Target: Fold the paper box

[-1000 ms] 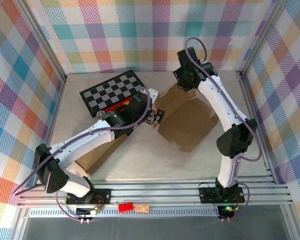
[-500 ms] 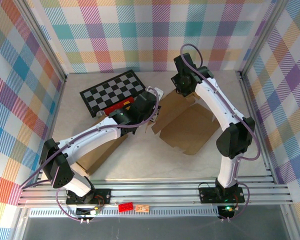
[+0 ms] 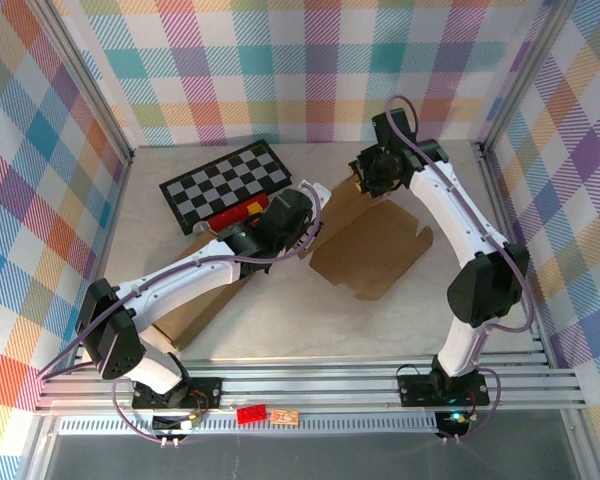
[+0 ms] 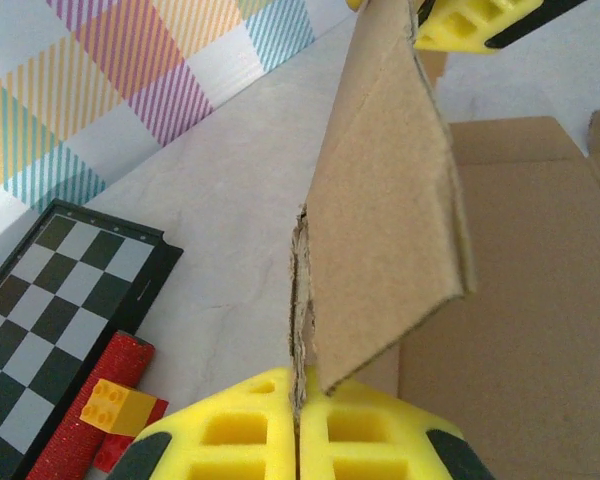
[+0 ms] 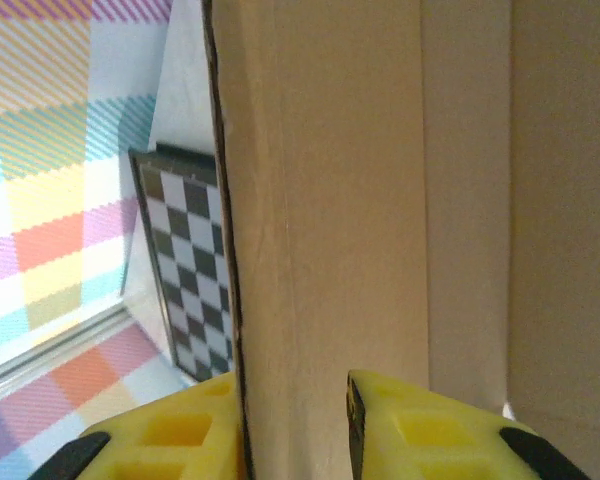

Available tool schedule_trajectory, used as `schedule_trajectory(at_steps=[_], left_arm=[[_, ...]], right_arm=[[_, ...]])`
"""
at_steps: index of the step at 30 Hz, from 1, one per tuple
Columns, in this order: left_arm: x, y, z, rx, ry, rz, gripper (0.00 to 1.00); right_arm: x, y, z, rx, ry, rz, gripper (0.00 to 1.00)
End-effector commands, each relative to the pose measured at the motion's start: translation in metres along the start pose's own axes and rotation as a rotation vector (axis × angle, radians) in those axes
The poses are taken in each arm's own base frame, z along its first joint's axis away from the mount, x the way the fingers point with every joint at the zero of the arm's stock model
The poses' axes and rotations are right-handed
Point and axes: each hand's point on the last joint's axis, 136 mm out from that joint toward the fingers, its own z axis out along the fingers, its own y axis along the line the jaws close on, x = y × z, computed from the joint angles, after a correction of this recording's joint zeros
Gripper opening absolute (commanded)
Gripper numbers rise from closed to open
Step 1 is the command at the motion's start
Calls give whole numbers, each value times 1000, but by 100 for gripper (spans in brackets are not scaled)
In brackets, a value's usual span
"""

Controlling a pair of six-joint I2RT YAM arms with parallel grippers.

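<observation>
A flattened brown paper box [image 3: 375, 250] is seen lying on the pale tabletop [image 3: 280, 320], right of centre in the overhead view, with one flap [image 4: 380, 230] raised upright along its left side. The left pincer [image 4: 300, 405] is pressed together on the near lower corner of that flap, its yellow fingers [image 4: 270, 392] meeting with the ragged card edge pinched between them, while the rest of the box is spread flat to the right of the flap. The right pincer [image 5: 295, 400] is set at the far end of the same flap, its two yellow pads [image 5: 420, 430] standing apart with the card's edge between them; the edge is lying against the left-hand pad and a gap is left on the other side. From above, the two pincers are seen near each other at the box's upper-left corner, the left arm reaching in from the left and the right arm arched over from the right. A black-and-white chequerboard [image 3: 225, 180] is laid at the back left of the tabletop, apart from the box, with a red block [image 4: 115, 360] carrying a small yellow brick [image 4: 118, 405] just beside its near edge. A second piece of brown cardboard [image 3: 195, 310] is lying under the left arm, toward the near left.
</observation>
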Motion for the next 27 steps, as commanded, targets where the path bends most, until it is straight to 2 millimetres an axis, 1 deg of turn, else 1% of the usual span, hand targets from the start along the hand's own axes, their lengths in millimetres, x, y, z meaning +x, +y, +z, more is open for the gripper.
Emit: schedule_trajectory(at_steps=[1, 5, 7, 10, 13, 17, 20, 24, 27], left_arm=[[-14, 3, -9, 24, -57, 12, 0], [-14, 3, -8, 30, -56, 13, 0], [-14, 3, -7, 32, -57, 12, 0], [-15, 3, -7, 37, -56, 12, 0], [-15, 3, -7, 39, -56, 10, 0], [-14, 4, -8, 35, -56, 8, 0], [-14, 5, -8, 35, -53, 8, 0], [-14, 6, -9, 33, -53, 6, 0], [-13, 7, -9, 33, -50, 4, 0]], right_arm=[[20, 14, -14, -89, 197, 37, 30], [19, 14, -13, -104, 244, 59, 29], [17, 10, -8, -79, 262, 62, 29], [11, 4, -2, -54, 258, 57, 27], [7, 5, 2, -68, 254, 58, 25], [4, 3, 8, -52, 258, 56, 25], [2, 2, 12, -47, 252, 54, 19], [-1, 2, 9, -52, 225, 44, 13], [-2, 1, 8, -55, 214, 46, 13]])
